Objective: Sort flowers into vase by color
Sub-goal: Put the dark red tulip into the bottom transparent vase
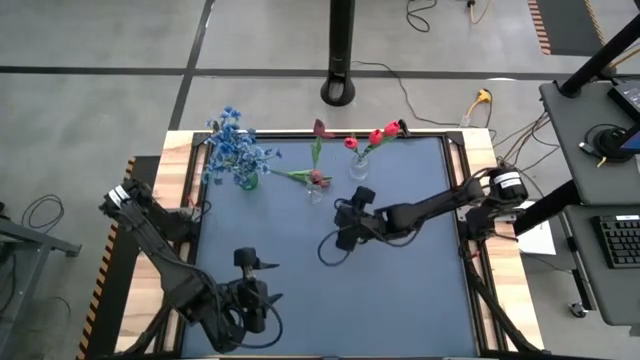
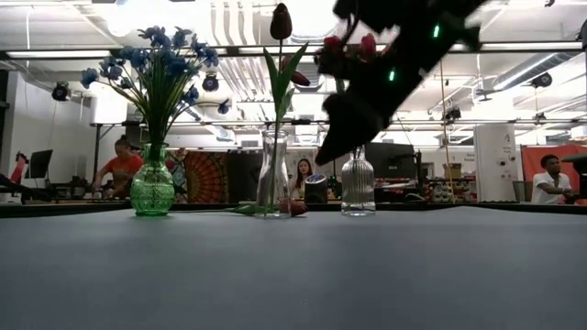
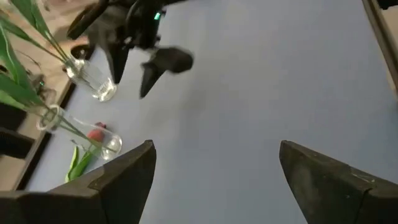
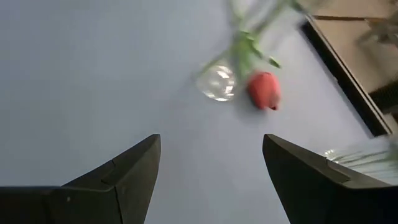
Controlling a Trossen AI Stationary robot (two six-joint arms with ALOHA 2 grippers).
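Blue flowers (image 1: 232, 140) stand in a green vase (image 2: 152, 188) at the far left. The middle clear vase (image 1: 316, 188) holds one dark red tulip (image 2: 281, 20). A second clear vase (image 1: 358, 168) to its right holds red tulips (image 1: 378, 136). One red flower lies on the mat beside the middle vase, its bud (image 4: 264, 90) by the vase's foot. My right gripper (image 4: 211, 140) hovers open above the mat, on the near side of the middle vase. My left gripper (image 3: 214, 149) is open, raised over the near left part of the mat.
The dark blue mat (image 1: 400, 290) fills the table inside a wooden border (image 1: 180, 150). All three vases stand in a row along the far edge. People sit in the room beyond the table. A black pole base (image 1: 338, 92) stands past the far edge.
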